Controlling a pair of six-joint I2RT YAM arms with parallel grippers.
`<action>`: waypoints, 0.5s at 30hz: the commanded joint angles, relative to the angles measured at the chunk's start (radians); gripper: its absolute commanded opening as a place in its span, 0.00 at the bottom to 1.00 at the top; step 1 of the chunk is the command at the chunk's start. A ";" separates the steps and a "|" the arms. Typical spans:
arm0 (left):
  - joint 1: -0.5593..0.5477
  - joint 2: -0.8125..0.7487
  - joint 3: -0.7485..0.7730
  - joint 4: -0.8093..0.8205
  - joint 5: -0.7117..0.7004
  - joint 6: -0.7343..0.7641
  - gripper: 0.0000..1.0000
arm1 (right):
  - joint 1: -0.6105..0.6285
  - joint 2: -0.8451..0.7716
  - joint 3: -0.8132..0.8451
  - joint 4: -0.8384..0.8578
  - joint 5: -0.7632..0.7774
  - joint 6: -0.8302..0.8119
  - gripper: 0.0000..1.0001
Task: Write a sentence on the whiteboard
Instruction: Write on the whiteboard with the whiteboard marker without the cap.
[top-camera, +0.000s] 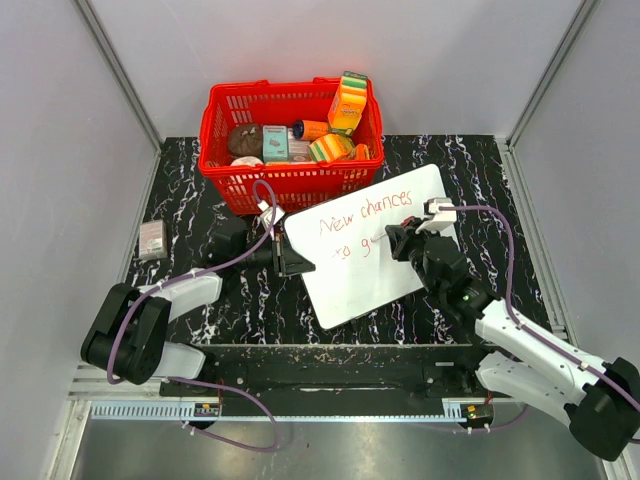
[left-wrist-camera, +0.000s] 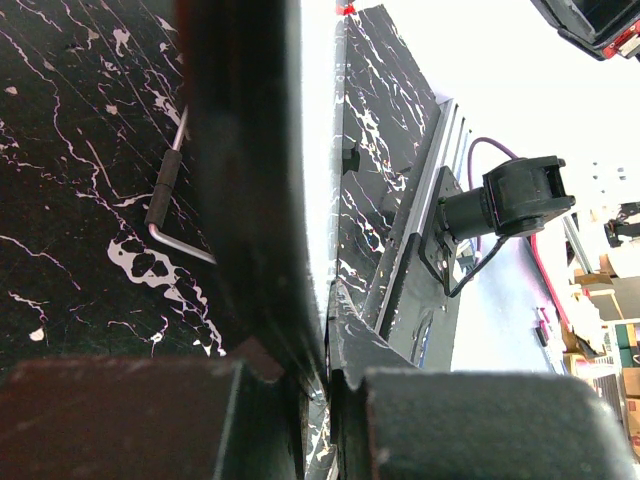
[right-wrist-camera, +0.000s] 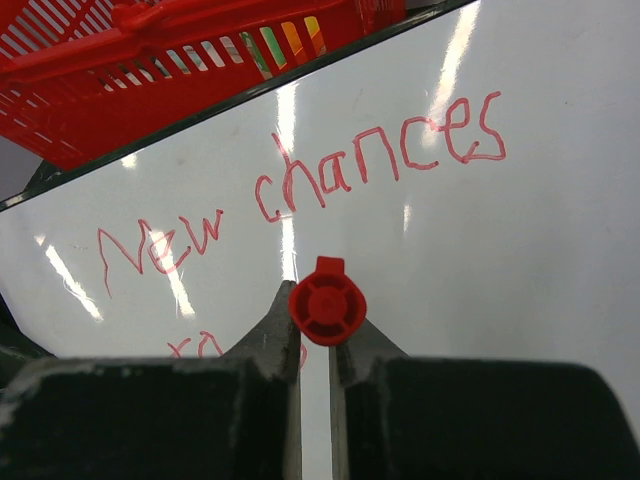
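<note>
In right wrist view, second line of writing mostly hidden behind my right gripper (right-wrist-camera: 315, 335), fingers clamped on red marker (right-wrist-camera: 327, 305); tip unseen. Whiteboard (top-camera: 350, 285) lies angled just before red basket (top-camera: 250, 180), glossy; sentence (right-wrist-camera: 380, 165) reads "New chances" in thin red. My left gripper (top-camera: 292, 260) pinches board's left edge

Blk marble table (top-camera: 440, 160) w/ whiteboard (top-camera: 355, 285), red basket (top-camera: 290, 185), small pkt (top-camera: 152, 240)

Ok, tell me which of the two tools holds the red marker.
The right tool, over the glossy white rectangular whiteboard: the red marker sits pinched in it. The left tool clamps the board's edge instead.
</note>
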 joint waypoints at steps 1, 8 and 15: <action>-0.026 0.026 -0.016 -0.085 -0.032 0.201 0.00 | -0.008 -0.015 -0.025 -0.057 -0.021 0.004 0.00; -0.026 0.026 -0.016 -0.085 -0.033 0.201 0.00 | -0.006 -0.023 -0.034 -0.063 -0.028 0.010 0.00; -0.024 0.026 -0.018 -0.083 -0.033 0.203 0.00 | -0.006 0.001 -0.011 -0.037 -0.003 0.001 0.00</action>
